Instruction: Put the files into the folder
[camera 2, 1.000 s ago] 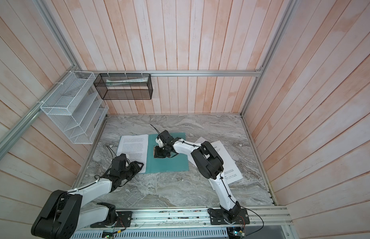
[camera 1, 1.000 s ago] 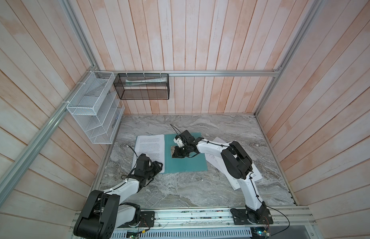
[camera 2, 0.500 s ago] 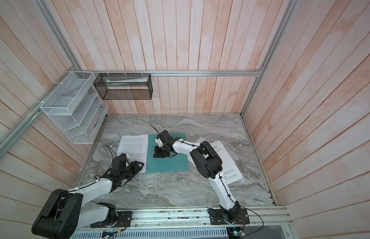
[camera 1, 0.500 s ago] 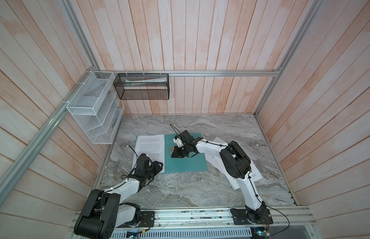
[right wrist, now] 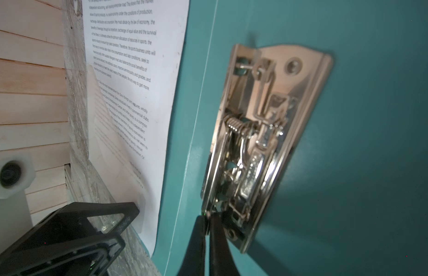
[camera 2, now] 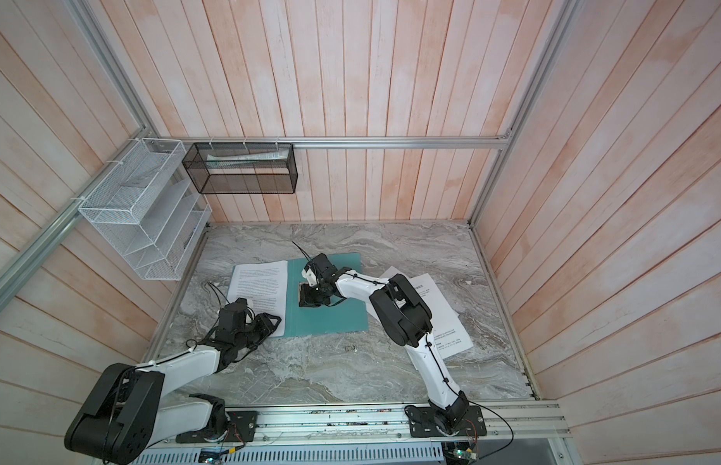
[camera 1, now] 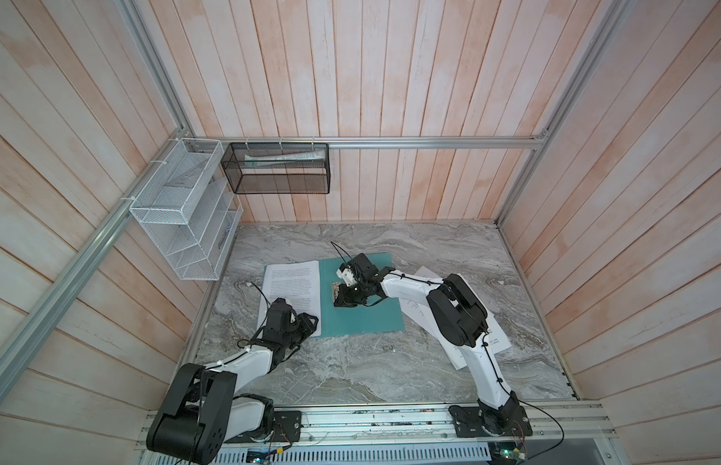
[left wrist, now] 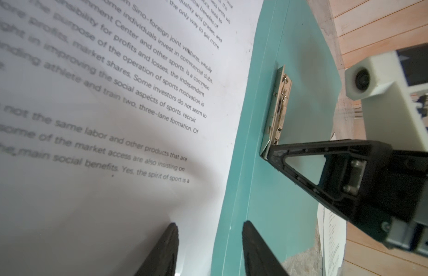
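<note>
Lab test cell: plank walls (camera 1: 351, 80), aluminium frame (camera 1: 391, 142)

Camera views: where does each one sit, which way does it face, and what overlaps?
Both top views: high above the base rail, looking down at the table, folder, the whole left arm and right arm.
Left wrist: low behind the open left pincer, facing along the printed sheet toward the clip; its two fingertips show.
Right wrist: just behind the shut right pincer, close on the clip; its fingertips show.
Shared: both wrist views hold the clip, printed sheet, folder and the opposite pincer.
</note>
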Tool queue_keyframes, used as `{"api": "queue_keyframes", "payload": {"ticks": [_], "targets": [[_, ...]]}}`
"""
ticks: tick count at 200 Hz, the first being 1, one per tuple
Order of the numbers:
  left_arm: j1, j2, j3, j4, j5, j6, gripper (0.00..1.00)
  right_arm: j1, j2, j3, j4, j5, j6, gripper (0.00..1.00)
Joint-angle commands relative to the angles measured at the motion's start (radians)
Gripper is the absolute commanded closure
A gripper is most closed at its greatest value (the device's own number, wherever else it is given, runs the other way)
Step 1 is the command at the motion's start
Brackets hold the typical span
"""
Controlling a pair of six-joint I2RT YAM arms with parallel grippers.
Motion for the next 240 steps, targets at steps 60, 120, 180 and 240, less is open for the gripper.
{"api": "queue_keyframes", "payload": {"ticks": [60, 120, 180, 240], "targets": [[-0.023, 0.2, -0.052, -0.073, 0.008, -0.079, 0.55, 0.005, 0.182, 0.101, -0.387, 0.413, -0.159, 1.0], [-0.023, 0.217, -0.079, -0.05, -0.002, -0.121, 0.55, -0.014, 0.167, 0.068, -0.391, 0.478, -0.196, 1.0], [0.018, 0.217, -0.099, -0.021, 0.05, -0.131, 0.54, -0.037, 0.125, 0.196, -0.419, 0.446, -0.222, 1.0], [0.006, 0.242, -0.069, -0.053, 0.029, -0.132, 0.54, -0.043, 0.068, 0.141, -0.33, 0.374, -0.203, 1.0]]}}
